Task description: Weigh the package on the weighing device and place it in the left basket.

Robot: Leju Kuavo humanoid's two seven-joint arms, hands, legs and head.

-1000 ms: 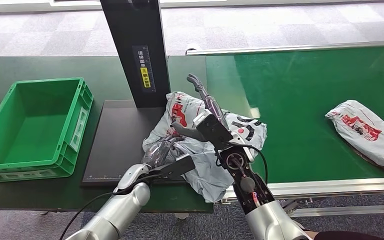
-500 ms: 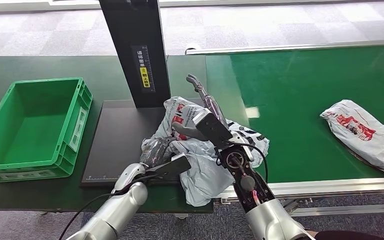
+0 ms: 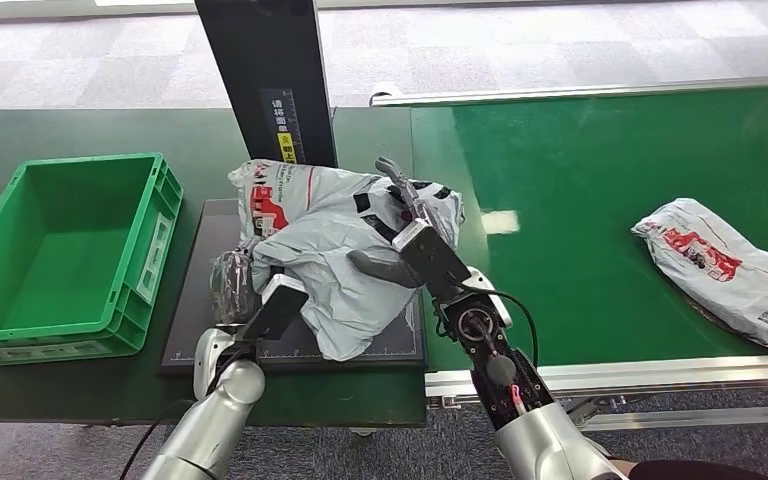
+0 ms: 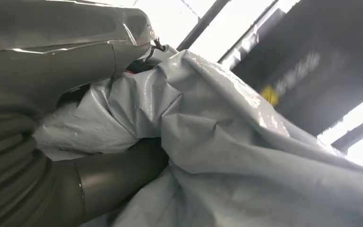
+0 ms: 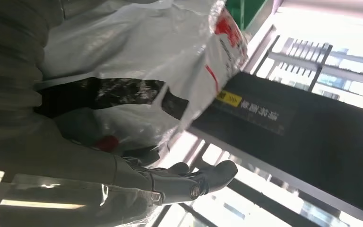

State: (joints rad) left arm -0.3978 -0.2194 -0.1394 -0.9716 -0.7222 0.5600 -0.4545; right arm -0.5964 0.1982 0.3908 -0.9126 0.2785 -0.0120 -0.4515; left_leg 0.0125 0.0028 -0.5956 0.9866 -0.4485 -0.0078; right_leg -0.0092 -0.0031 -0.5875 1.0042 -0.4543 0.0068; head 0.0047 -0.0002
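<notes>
A grey tiled floor (image 3: 560, 50) is seen behind a dark green table (image 3: 80, 130), beside which a bright green conveyor belt (image 3: 610, 180) with a metal rim runs to the right. On the table a flat black weighing plate (image 3: 205, 330) is set, with a black upright post (image 3: 265, 80) rising from its far edge; on the post a strip of small white characters and a yellow label (image 3: 285, 148) are carried, too small to be read. The grey plastic package (image 3: 330, 240) is held over the weighing plate, in front of the post; red printing is seen at its left end and black markings at its right, but no word can be made out. The package is gripped from one side only: the left hand (image 3: 235, 290) is closed on its lower left edge, with the thumb pressed into the folds in the left wrist view, and the right hand (image 3: 405, 235) is open against its right side, not gripping it. Whether the bag's hanging underside touches the plate cannot be told. An open green basket (image 3: 155, 250) stands at the left on the table, just beside the plate. A second grey package (image 3: 725, 270) with red printing lies on the belt, well apart at the right.
</notes>
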